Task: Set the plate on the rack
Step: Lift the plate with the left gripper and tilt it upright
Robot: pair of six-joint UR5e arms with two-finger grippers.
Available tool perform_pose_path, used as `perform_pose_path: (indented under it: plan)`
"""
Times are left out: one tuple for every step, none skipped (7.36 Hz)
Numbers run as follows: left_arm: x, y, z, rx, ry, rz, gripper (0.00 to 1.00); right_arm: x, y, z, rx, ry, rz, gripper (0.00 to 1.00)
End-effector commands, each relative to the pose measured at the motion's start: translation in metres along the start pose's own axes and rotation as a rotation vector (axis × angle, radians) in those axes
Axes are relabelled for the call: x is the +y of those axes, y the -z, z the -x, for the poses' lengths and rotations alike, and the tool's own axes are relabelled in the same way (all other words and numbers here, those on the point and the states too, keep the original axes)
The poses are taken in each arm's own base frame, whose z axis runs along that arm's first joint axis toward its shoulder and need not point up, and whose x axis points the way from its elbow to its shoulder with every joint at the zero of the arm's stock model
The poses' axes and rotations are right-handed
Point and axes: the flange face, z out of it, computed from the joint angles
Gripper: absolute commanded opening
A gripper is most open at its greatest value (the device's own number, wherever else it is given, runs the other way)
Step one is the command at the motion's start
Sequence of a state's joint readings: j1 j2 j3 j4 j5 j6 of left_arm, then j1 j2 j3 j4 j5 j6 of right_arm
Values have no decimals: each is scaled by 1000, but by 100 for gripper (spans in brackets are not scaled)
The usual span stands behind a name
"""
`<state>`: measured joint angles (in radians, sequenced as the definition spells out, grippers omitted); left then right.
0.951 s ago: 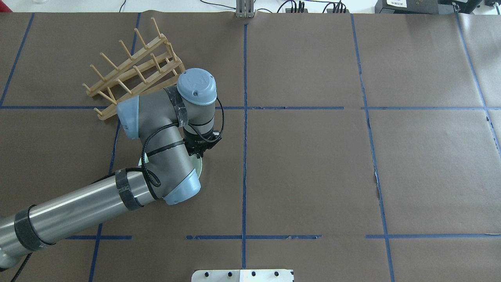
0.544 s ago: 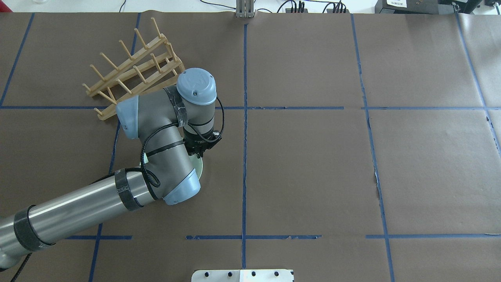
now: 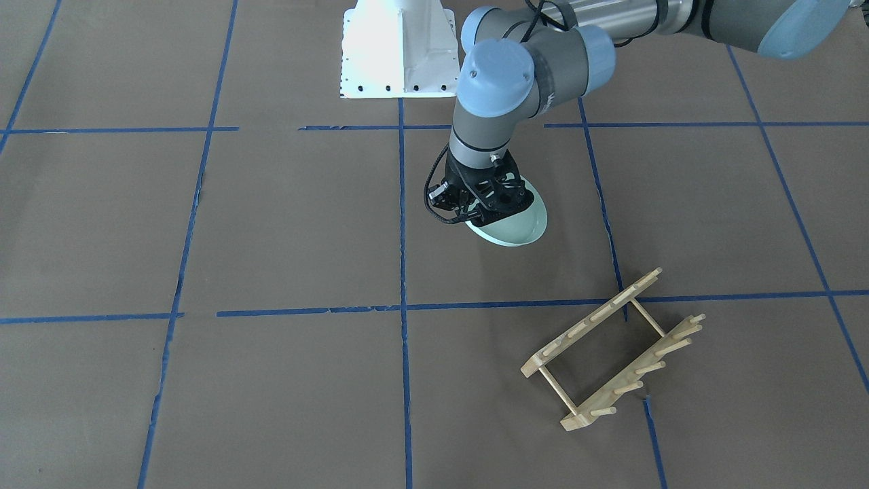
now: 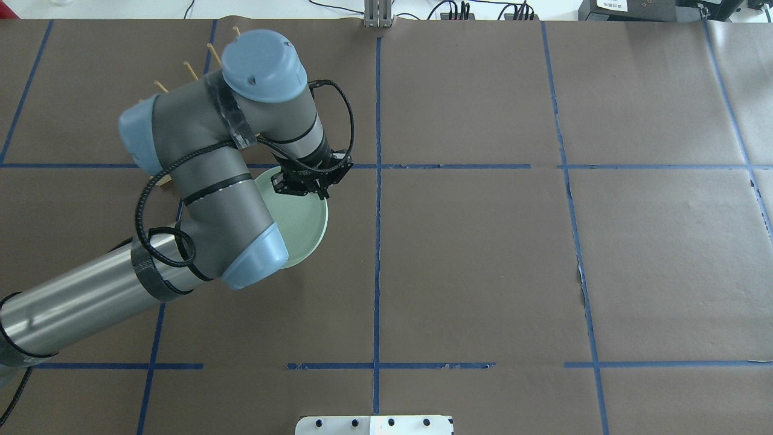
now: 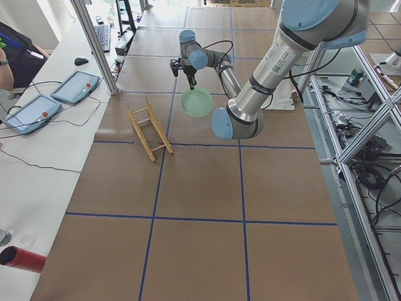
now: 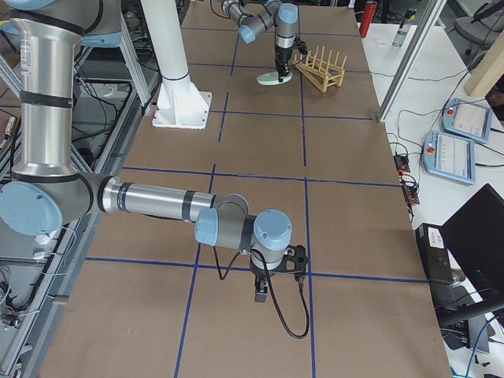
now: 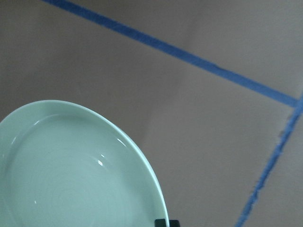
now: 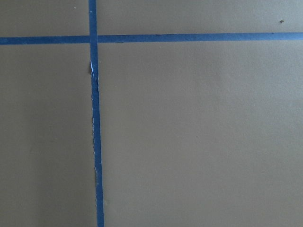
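- Lifted since a second ago, with the left gripper (image 4: 308, 183): round pale mint-green plate (image 4: 305, 232), now tilted above the brown paper-covered table (image 4: 483, 254).
- Pinched at its rim by the left gripper.
- Apart from the small light-wood peg rack (image 3: 611, 353), not yet on it.
- Of the right gripper (image 6: 277, 272), spread or pressed together: cannot tell.

Rack (image 3: 614, 350) on blue-taped brown table (image 3: 271, 224)
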<state>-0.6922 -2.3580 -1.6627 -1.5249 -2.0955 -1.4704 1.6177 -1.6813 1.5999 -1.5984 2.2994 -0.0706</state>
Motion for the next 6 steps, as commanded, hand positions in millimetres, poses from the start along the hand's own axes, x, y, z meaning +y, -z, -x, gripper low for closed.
perform_pose_path:
  plan:
    - [-33, 122, 0, 332, -114, 28, 0, 0, 0, 0, 0, 0, 0, 100]
    - [-55, 172, 10, 468, -143, -27, 0, 0, 0, 0, 0, 1, 1, 100]
    - [-75, 215, 22, 569, -146, -94, 0, 0, -1, 0, 0, 0, 2, 100]
    - [-90, 239, 34, 626, -129, -134, 0, 0, 0, 0, 0, 1, 1, 100]
    - [-108, 248, 46, 638, -104, -162, 0, 0, 0, 0, 0, 0, 0, 100]
    - [-132, 257, 63, 643, -75, -198, 0, 0, 0, 0, 0, 0, 0, 100]
